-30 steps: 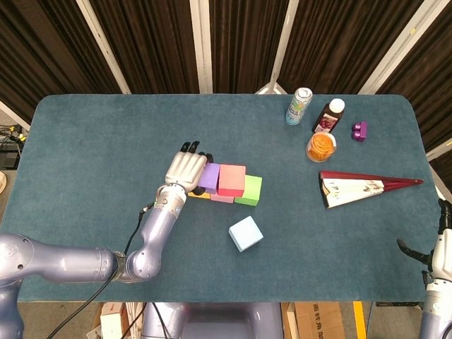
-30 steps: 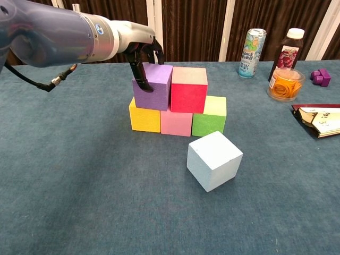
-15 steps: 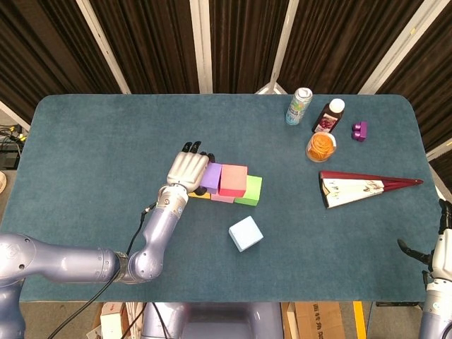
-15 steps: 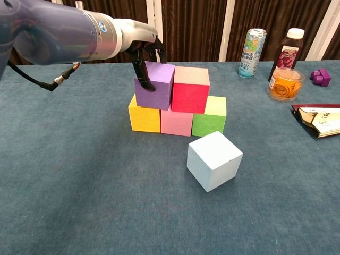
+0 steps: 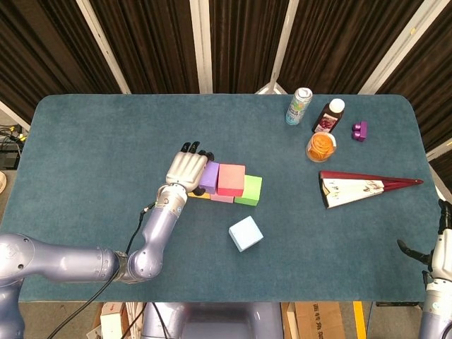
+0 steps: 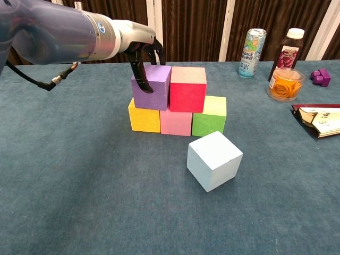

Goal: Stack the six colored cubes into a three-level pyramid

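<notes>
Purple cube (image 6: 151, 87) pinched by left hand (image 6: 143, 53) beside red cube (image 6: 188, 89), pale blue cube (image 6: 214, 160) unplaced on desk (image 6: 79, 175).

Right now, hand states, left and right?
Left hand: fingers on the purple cube, apparently gripping it.
Right hand: only partly in view, open and empty.

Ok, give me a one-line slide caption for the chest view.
Left hand grips the purple cube on the pyramid's second level; light blue cube waits on the table.

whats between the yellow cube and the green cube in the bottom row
The pink cube sits between the yellow cube and the green cube; clearest in the chest view.
</notes>
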You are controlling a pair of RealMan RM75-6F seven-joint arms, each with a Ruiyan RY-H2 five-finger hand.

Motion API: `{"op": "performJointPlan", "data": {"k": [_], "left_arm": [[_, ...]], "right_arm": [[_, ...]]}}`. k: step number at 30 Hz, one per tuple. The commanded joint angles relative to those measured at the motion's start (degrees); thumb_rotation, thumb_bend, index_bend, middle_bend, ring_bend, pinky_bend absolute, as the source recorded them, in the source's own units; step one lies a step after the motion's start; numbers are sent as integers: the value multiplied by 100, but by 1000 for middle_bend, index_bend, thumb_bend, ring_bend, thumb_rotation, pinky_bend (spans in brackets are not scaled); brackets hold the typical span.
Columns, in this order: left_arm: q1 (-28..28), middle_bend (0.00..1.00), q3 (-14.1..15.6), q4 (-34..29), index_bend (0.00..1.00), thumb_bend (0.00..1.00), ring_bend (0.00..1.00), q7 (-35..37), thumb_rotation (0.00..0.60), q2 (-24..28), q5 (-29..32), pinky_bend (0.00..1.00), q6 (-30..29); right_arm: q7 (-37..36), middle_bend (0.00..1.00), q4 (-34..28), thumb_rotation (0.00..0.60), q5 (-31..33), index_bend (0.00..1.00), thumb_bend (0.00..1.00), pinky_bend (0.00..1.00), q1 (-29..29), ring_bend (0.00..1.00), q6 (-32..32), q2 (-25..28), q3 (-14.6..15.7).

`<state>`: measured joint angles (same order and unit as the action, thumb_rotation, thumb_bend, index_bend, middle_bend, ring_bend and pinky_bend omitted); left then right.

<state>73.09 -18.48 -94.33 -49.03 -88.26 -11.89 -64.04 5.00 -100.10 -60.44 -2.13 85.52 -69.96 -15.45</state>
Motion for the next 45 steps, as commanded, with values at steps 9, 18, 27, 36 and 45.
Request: {"op": "performJointPlan", "data": {"k": [9, 18, 27, 36, 45], "left_arm": [[-8, 101, -87, -545, 136, 260, 0, -128, 600, 433, 76, 0, -120], [-643, 104, -201, -1398, 134, 260, 0, 733, 600, 1387, -669, 0, 114], [-1989, 106, 68, -2120, 133, 261, 0, 2298, 600, 2790, -2369, 0, 768], [-4316, 107, 1006, -1821, 134, 261, 0, 5078, 600, 3594, -6566, 0, -296], [-5474, 107, 1695, -119, 135, 262, 0, 6503, 600, 3088, -8127, 0, -1998]], "right_arm": [[6, 81, 4, 600, 8, 46, 94, 0, -11, 81, -27, 2, 8], [-76, 81, -20, 600, -190, 46, 94, 0, -50, 81, -165, 18, 125], [173, 80, 27, 600, -562, 47, 94, 0, -164, 81, -289, -88, 388], [257, 81, 249, 600, -1432, 51, 95, 0, -394, 81, -659, -35, 848], [388, 81, 281, 600, -2138, 81, 95, 0, -943, 81, -1462, 229, 1119]]}}
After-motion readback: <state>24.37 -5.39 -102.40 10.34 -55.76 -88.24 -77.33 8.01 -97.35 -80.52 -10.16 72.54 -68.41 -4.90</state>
